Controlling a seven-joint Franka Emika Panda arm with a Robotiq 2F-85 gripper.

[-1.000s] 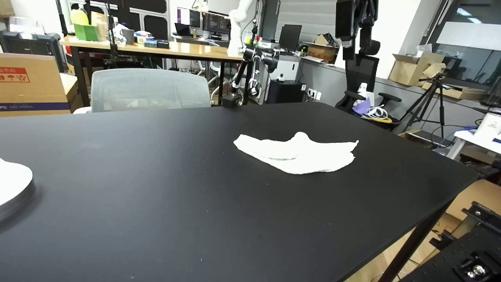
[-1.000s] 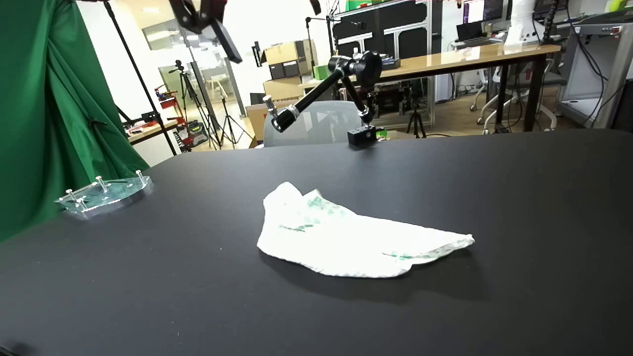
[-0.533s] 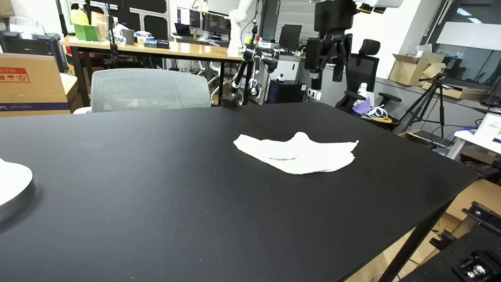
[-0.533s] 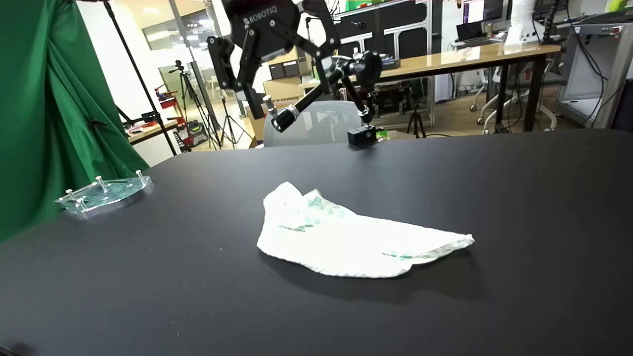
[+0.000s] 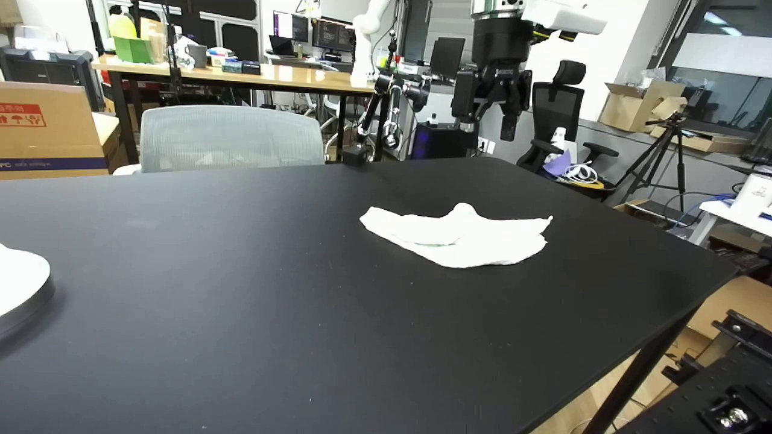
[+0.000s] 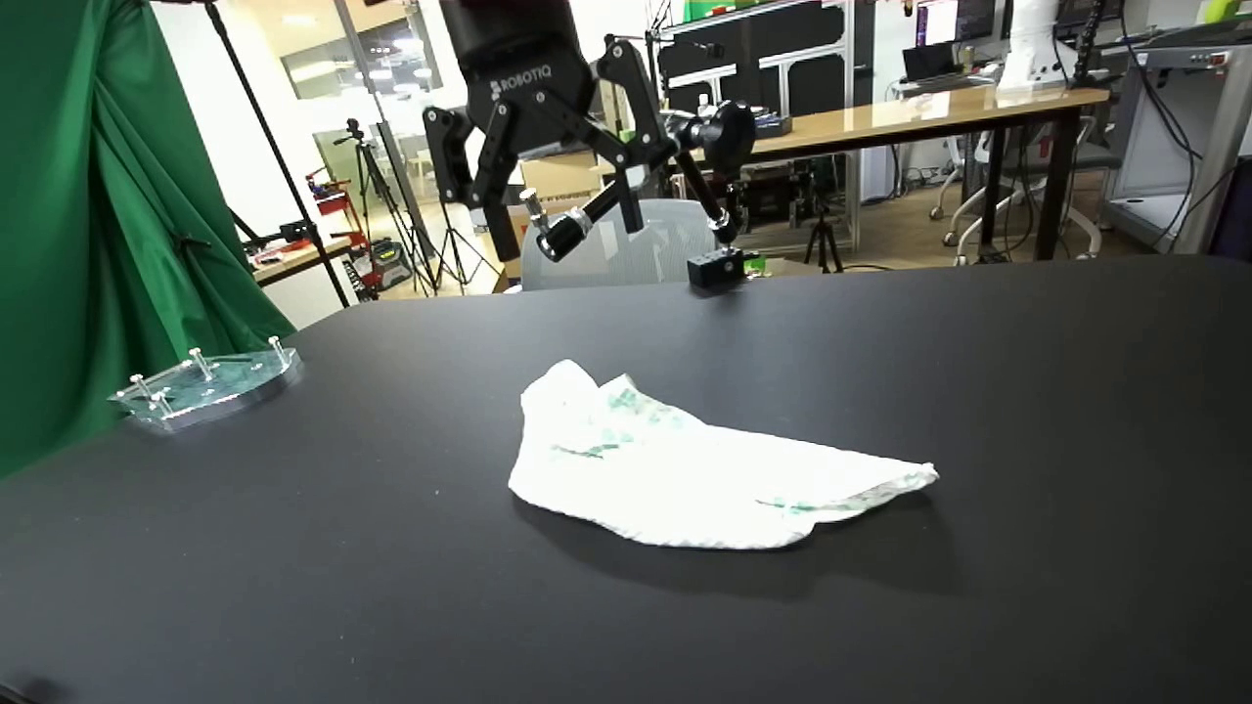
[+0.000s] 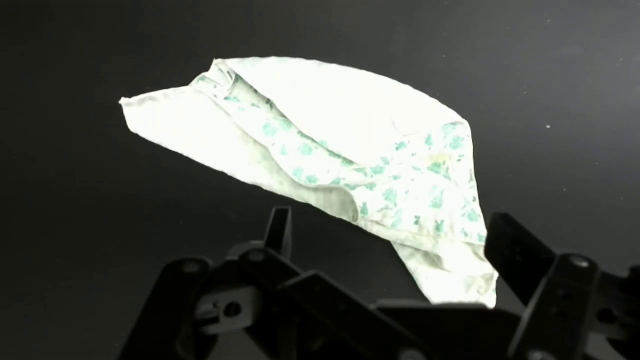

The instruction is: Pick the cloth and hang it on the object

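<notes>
A white cloth with a green print lies crumpled and folded on the black table, in both exterior views (image 5: 464,241) (image 6: 675,479). It fills the middle of the wrist view (image 7: 330,110). My gripper (image 5: 487,128) is open and empty, pointing down, well above the table. It also shows in an exterior view (image 6: 569,240). In the wrist view, the gripper (image 7: 390,220) has its fingers wide apart, with a cloth corner seen between them. A black jointed stand (image 6: 719,269) is at the table's far edge, also in an exterior view (image 5: 356,154). Whether it is the task's object, I cannot tell.
A clear plate with metal pegs (image 6: 210,391) lies on the table near the green curtain (image 6: 127,225). A white rounded object (image 5: 21,280) sits at the table's left edge. A grey chair (image 5: 232,138) stands behind the table (image 5: 241,331).
My gripper has come down into both exterior views, moving left in one and right in the other. It stays open. The cloth and the stand have not moved.
</notes>
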